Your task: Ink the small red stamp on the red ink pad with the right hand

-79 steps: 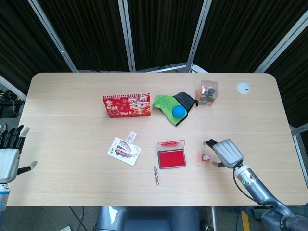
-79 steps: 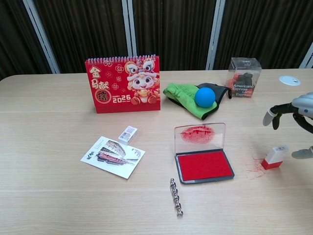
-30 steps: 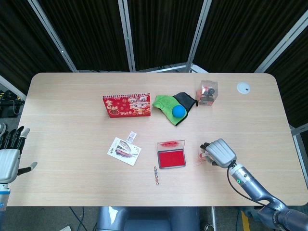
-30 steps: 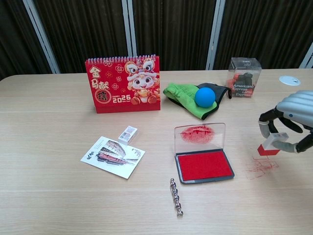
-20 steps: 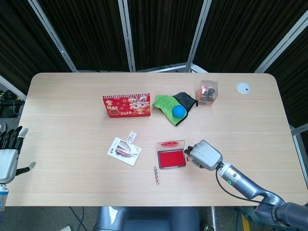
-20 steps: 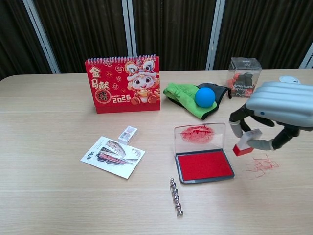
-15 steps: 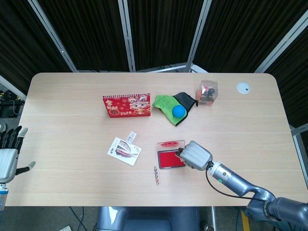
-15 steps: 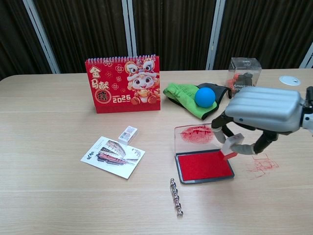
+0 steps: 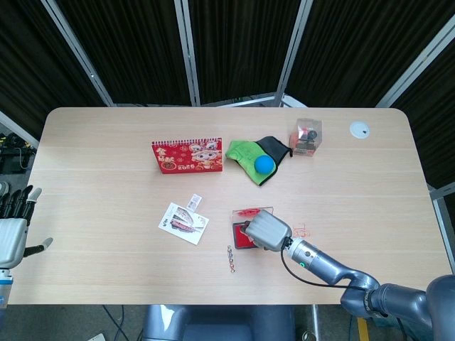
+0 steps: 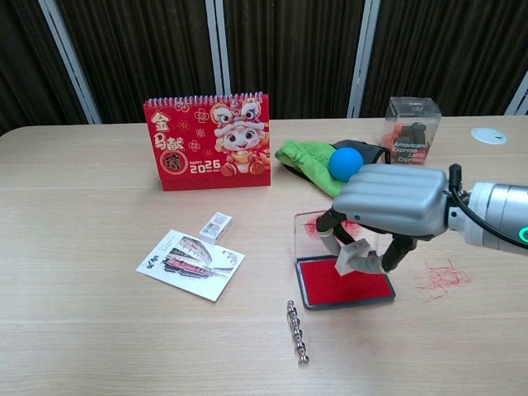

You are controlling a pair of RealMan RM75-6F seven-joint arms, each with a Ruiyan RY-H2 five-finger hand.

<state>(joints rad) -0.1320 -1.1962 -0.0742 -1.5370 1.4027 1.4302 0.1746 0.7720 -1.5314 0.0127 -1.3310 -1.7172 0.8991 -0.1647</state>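
Note:
The small red stamp (image 10: 354,251), white-bodied with a red base, is pinched in the fingers of my right hand (image 10: 388,201). The hand holds it over the red ink pad (image 10: 347,285), base down on or just above the red surface; I cannot tell which. The pad's clear lid (image 10: 308,228) stands open behind it, smeared with red. In the head view my right hand (image 9: 262,230) covers most of the ink pad (image 9: 239,239) and hides the stamp. My left hand (image 9: 12,238) hangs off the table's left edge, fingers apart and empty.
Red stamp marks (image 10: 442,276) lie on the table to the right of the pad. A bead chain (image 10: 298,332) lies in front of it. A leaflet (image 10: 191,262) and a small white box (image 10: 216,224) are to the left. Behind stand a red calendar (image 10: 208,142), green cloth (image 10: 301,155), blue ball (image 10: 345,162) and clear box (image 10: 412,120).
My right hand closed on the stamp beside the red marks, lifted it and carried it left until it is over the ink pad. The left hand has barely moved.

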